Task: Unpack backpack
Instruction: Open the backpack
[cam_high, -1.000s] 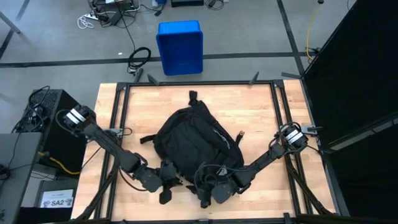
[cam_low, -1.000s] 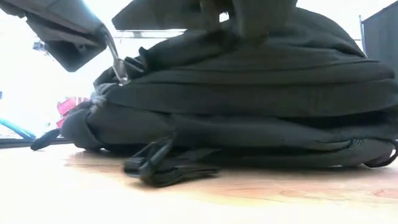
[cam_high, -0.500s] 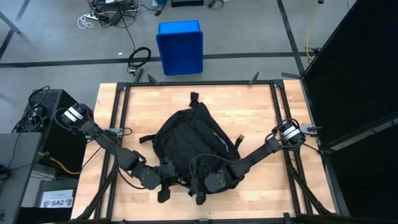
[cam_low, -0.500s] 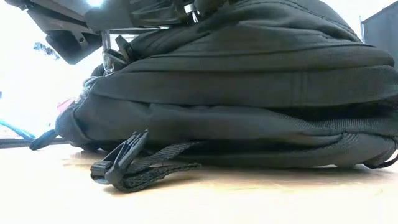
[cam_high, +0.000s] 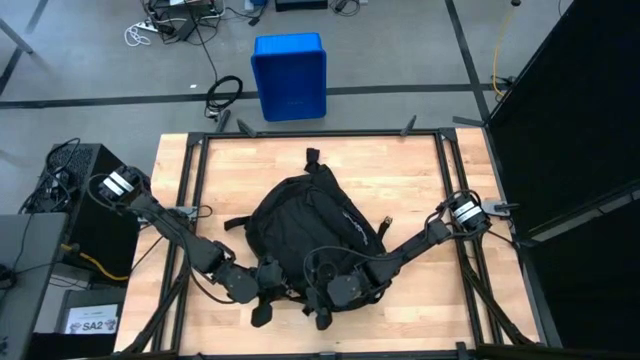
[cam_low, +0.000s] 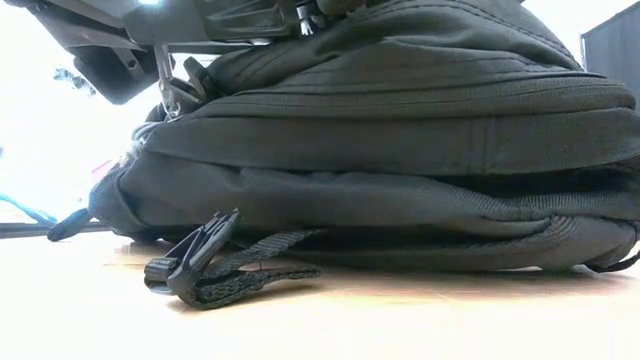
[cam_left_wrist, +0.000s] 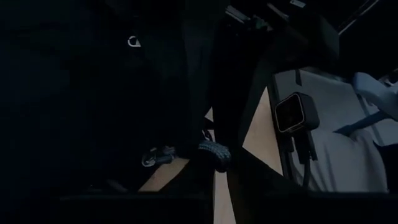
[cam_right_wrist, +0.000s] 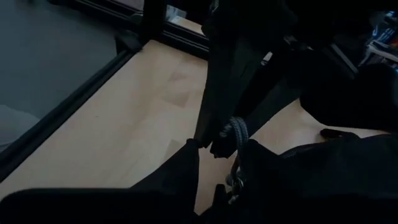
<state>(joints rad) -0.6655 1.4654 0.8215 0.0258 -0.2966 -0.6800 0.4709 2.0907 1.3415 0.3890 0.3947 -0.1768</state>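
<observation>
The large rounded black fabric backpack (cam_high: 312, 232) lay flat at the middle of the pale wooden bench (cam_high: 400, 180), its near edge between my two arms.

Risks from this position, as I judged them:
- The grey cord zipper pull (cam_right_wrist: 235, 132) was thin and loose; my right claw (cam_high: 322, 300) could have slipped off it if I pulled before the fingers were seated.
- A pull across the zipper line could have dragged the whole backpack along the bench instead of opening it, since only my left claw (cam_high: 268, 292) anchored it.
- The loose black strap with its plastic buckle (cam_low: 195, 265) lay on the bench by the backpack's right side and could have snagged.

My left claw was closed tight at the backpack's near edge; what it pinched I could not tell. My right claw stood at the grey pull, fingers partly apart, grip unconfirmed.
</observation>
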